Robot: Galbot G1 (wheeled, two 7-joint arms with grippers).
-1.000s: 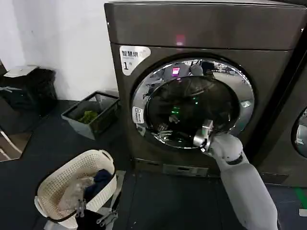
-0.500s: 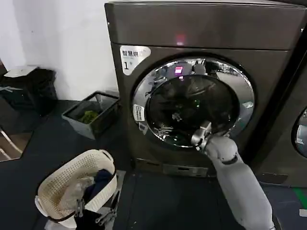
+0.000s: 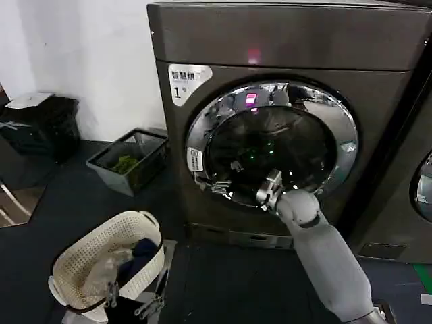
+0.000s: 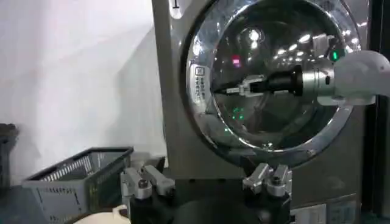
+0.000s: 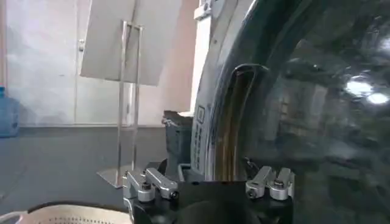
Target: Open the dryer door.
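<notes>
Dryer door [image 3: 272,142], round, chrome-rimmed and dark-glassed, fills most of the front of the dryer [image 3: 202,61], which stands on the floor [image 3: 223,283] against the white wall. The door looks shut or barely ajar; I cannot tell which. The right hand [image 3: 268,190] reaches in from below against the lower glass, pointing toward the door's left rim, where the right wrist view shows a recessed handle slot [image 5: 234,122] just ahead of it. Its fingers are wide open, holding nothing that I can make out. The left hand [image 4: 206,181] hangs low and well apart from the door, fingers wide, so the right arm is nearer. A laundry basket [image 3: 101,260] and a grey crate [image 3: 128,162] sit on the floor left of the machine, possibly in the door's swing.
</notes>
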